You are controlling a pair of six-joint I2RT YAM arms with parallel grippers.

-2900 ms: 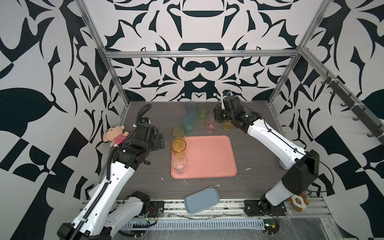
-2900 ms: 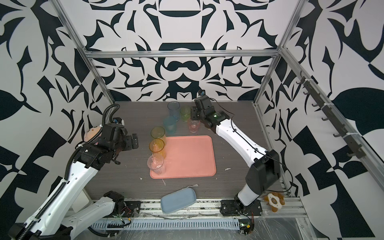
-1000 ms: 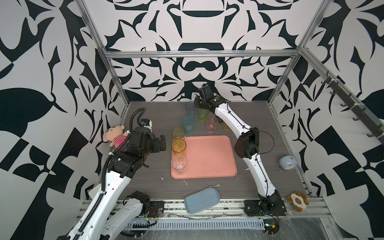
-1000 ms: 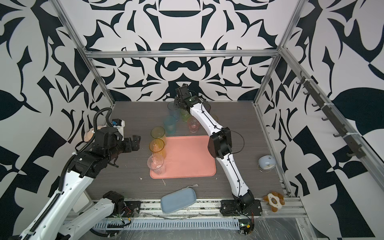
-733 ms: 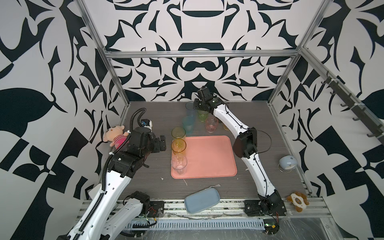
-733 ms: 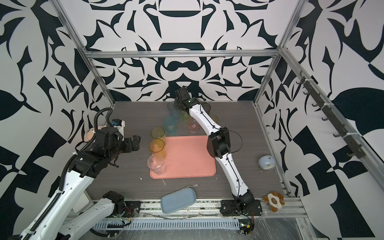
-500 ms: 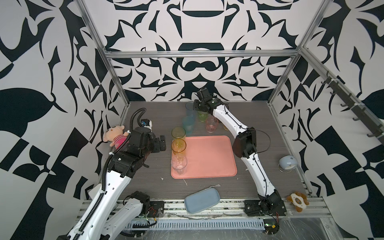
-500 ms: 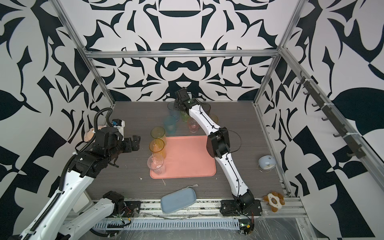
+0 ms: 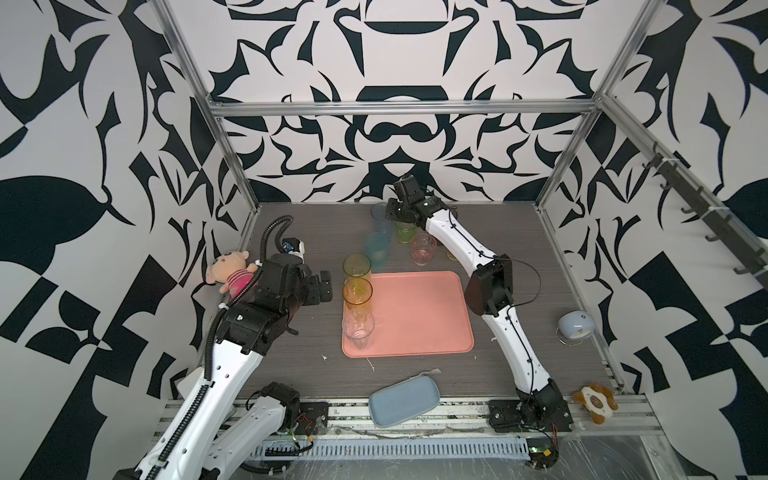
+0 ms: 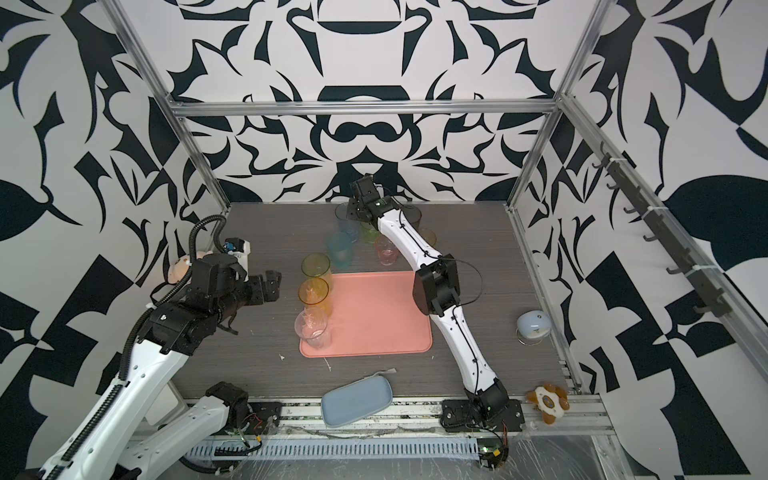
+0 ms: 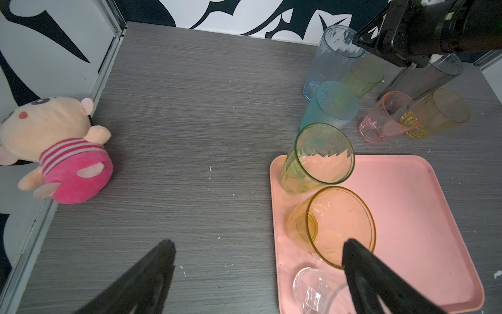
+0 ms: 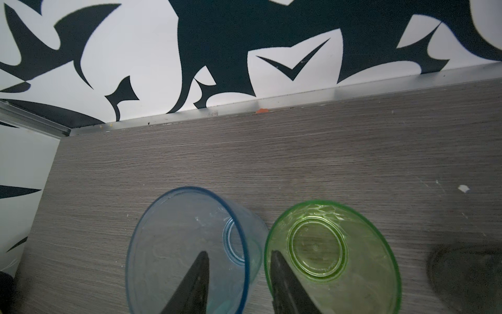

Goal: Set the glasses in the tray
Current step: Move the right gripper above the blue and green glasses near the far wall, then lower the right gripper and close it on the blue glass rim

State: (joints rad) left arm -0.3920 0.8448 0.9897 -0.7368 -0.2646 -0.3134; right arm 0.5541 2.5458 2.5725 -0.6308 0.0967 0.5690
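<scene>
Salmon-pink, the tray (image 9: 419, 316) carries three of the glasses along its left edge: a yellow-green tumbler (image 9: 356, 266) at the far corner, an amber tumbler (image 9: 357, 293), then a clear tumbler (image 9: 358, 330). Beyond the tray's far edge, a blue tumbler (image 12: 168, 231) stands just beside a green tumbler (image 12: 331, 244). The right gripper (image 12: 237, 254) straddles their neighbouring walls: one finger is inside the blue tumbler, the other over the green rim. Its jaws are narrow, with no pinch visible. The left gripper (image 11: 258, 252) hangs by the tray's left edge, jaws wide, holding nothing.
</scene>
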